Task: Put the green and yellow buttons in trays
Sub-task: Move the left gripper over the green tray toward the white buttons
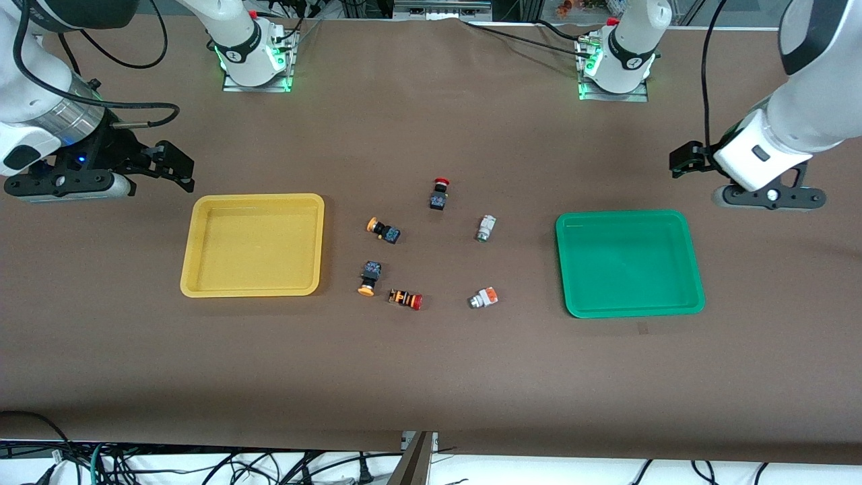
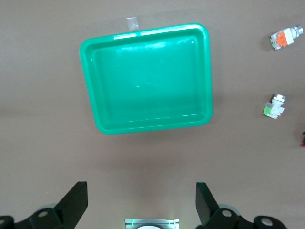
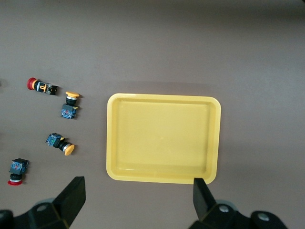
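Observation:
Two black buttons with yellow caps (image 1: 384, 230) (image 1: 369, 277) lie beside the yellow tray (image 1: 252, 246); both show in the right wrist view (image 3: 70, 104) (image 3: 60, 143). A white button with a green tip (image 1: 485, 228) (image 2: 273, 107) and a white one with an orange block (image 1: 483, 298) (image 2: 285, 38) lie beside the green tray (image 1: 630, 263). Both trays hold nothing. My right gripper (image 1: 176, 165) (image 3: 138, 200) is open over bare table by the yellow tray (image 3: 162, 97). My left gripper (image 1: 687, 162) (image 2: 142, 202) is open over bare table by the green tray (image 2: 147, 31).
A black switch with a red cap (image 1: 440, 193) (image 3: 16, 170) lies farthest from the front camera in the cluster. An orange-striped switch with a red cap (image 1: 406, 299) (image 3: 42, 86) lies beside the nearer yellow-capped button. The arm bases (image 1: 252, 60) (image 1: 616, 64) stand along the table's back edge.

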{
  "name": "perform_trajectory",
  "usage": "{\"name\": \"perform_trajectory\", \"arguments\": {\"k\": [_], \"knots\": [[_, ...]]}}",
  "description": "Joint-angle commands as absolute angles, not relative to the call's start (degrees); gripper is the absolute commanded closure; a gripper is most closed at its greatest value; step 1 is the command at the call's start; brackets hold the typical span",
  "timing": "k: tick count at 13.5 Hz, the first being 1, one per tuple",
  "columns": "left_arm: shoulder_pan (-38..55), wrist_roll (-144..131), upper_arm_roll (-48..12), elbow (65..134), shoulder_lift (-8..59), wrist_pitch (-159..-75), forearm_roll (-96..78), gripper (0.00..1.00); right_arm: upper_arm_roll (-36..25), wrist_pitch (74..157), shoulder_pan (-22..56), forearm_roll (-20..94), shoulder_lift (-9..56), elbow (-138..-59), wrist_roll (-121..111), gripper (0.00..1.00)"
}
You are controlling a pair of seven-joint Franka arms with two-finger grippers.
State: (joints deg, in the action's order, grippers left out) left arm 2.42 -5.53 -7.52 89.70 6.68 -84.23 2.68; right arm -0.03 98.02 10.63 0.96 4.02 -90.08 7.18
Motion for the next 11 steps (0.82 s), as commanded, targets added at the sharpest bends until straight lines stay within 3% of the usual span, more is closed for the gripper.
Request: {"name": "perform_trajectory", "arguments": {"k": [1,11], "knots": [[6.2,-4.8,-7.4,88.5,10.7,-83.8,1.1,0.00,0.1,96.9,10.5,1.4,4.5,-88.9,7.6,0.00],[15.5,-5.7,-7.4,89.4,24.1,-101.1,-2.4,0.00,0.1,96.9,10.7,1.4,4.5,-88.9,7.5,0.00]]}}
